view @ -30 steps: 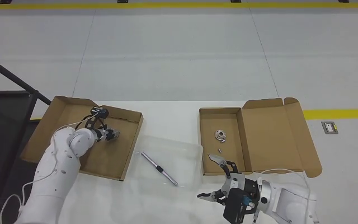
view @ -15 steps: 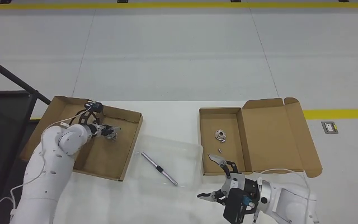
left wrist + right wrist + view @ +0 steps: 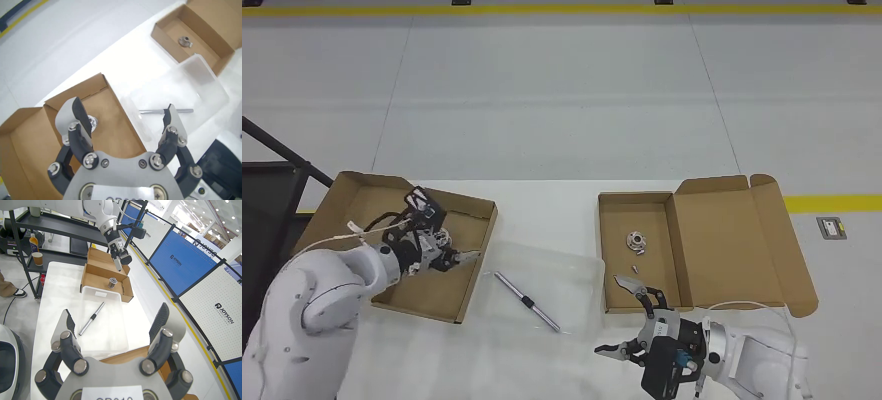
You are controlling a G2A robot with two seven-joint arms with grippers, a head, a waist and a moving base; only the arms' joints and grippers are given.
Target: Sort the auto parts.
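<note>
1. L gripper (image 3: 449,250) (image 3: 123,103) is hovering over the L cardboard box (image 3: 432,288), jaws gaping wide, gripping nothing.
2. Ribbed metal gear (image 3: 112,283) is standing upright on that box's floor.
3. Slim steel rod (image 3: 527,301) w/ black band is lying diagonally in the clear plastic tray (image 3: 577,275), mid white surface (image 3: 542,205).
4. R gripper (image 3: 609,316) (image 3: 115,308) is hanging near the R cardboard box (image 3: 657,265), ribbed jaws spread wide, empty.
5. Round flanged hub (image 3: 636,240) is sitting inside that box.
</note>
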